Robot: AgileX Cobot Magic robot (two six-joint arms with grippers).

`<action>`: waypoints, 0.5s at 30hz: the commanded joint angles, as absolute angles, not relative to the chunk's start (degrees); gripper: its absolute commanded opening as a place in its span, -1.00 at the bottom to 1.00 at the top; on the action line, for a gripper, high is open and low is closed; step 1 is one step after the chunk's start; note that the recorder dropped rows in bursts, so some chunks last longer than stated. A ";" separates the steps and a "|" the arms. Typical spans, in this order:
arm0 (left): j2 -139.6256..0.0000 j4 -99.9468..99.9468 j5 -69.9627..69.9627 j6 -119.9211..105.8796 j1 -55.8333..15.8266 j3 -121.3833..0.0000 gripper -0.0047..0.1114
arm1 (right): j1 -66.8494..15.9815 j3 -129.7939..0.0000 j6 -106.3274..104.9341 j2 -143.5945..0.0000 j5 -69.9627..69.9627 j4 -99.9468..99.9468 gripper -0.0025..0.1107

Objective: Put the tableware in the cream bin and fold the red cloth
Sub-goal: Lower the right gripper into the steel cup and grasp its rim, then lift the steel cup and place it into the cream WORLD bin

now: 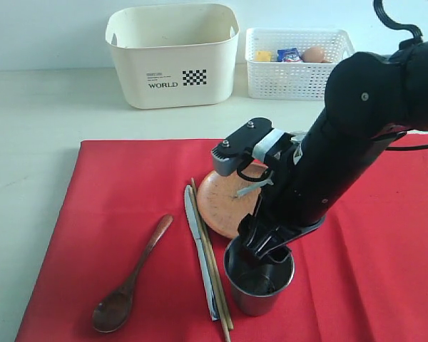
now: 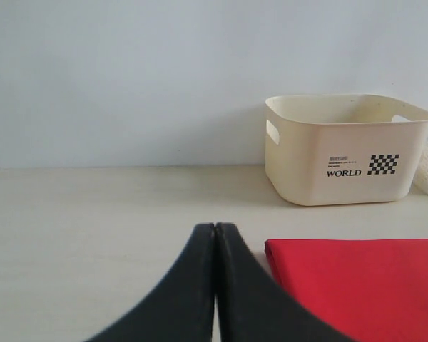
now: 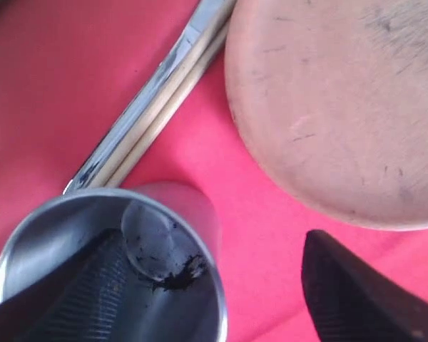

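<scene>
Pale tabletop (image 1: 36, 121); cream bin (image 1: 172, 78) upper left looks unfilled; red cloth (image 1: 128, 178) unfolded (plate (image 1: 221, 203), spoon (image 1: 132, 281), knife (image 1: 198, 249), chopsticks (image 1: 217, 285) atop); right gripper (image 1: 266, 251) gapes astride steel cup (image 1: 257, 296) rim, unclamped.

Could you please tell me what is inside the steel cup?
One finger of the right gripper sits inside the steel cup; otherwise it looks empty. That finger covers part of the cup's bottom.

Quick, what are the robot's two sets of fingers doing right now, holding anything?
Left gripper: shut, fingers pressed together, holding nothing.
Right gripper: open, one finger inside the steel cup, one outside; not gripping it.
</scene>
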State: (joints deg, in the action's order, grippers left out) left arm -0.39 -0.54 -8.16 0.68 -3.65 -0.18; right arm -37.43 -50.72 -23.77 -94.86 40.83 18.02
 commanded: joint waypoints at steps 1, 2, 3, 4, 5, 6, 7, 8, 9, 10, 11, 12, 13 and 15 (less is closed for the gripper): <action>0.00 -1.24 -8.04 0.83 -4.11 0.00 -0.90 | -37.62 -50.60 -23.91 -95.97 39.68 19.50 0.23; 0.00 -1.24 -8.04 0.83 -4.11 0.00 -0.90 | -37.62 -50.60 -23.91 -95.97 39.54 19.96 0.23; 0.00 -1.24 -8.04 0.83 -4.11 0.00 -0.90 | -37.62 -50.60 -23.91 -95.97 39.54 20.11 0.23; 0.00 -1.24 -8.04 0.83 -4.11 0.00 -0.90 | -37.62 -50.60 -23.91 -95.97 39.54 20.11 0.22; 0.00 -1.24 -8.04 0.83 -4.11 0.00 -0.90 | -37.62 -50.60 -23.91 -95.97 39.54 20.11 0.21; 0.00 -1.24 -8.04 0.83 -4.11 0.00 -0.90 | -37.62 -50.60 -23.91 -95.97 39.54 20.11 0.18; 0.00 -1.24 -8.04 0.83 -4.11 0.00 -0.90 | -37.62 -50.60 -23.91 -95.97 39.54 19.85 0.15; 0.00 -1.24 -8.04 0.83 -4.11 0.00 -0.90 | -37.62 -50.60 -23.91 -95.97 39.54 19.39 0.09; 0.00 -1.24 -8.04 0.83 -4.11 0.00 -0.90 | -37.62 -50.60 -23.91 -95.97 39.54 19.23 0.02; 0.00 -1.24 -8.04 0.83 -4.11 0.00 -0.90 | -37.62 -50.60 -23.91 -95.97 39.54 19.23 -0.04; 0.00 -1.24 -8.04 0.83 -4.11 0.00 -0.90 | -37.62 -50.60 -23.91 -95.97 39.65 19.23 -0.12; 0.00 -1.24 -8.04 0.83 -4.11 0.00 -0.90 | -37.62 -50.60 -23.91 -95.97 39.65 19.09 -0.20; 0.00 -1.24 -8.04 0.83 -4.11 0.00 -0.90 | -37.62 -50.60 -23.91 -95.97 39.65 18.62 -0.28; 0.00 -1.24 -8.04 0.83 -4.11 0.00 -0.90 | -37.62 -50.60 -23.91 -95.97 40.14 17.55 -0.44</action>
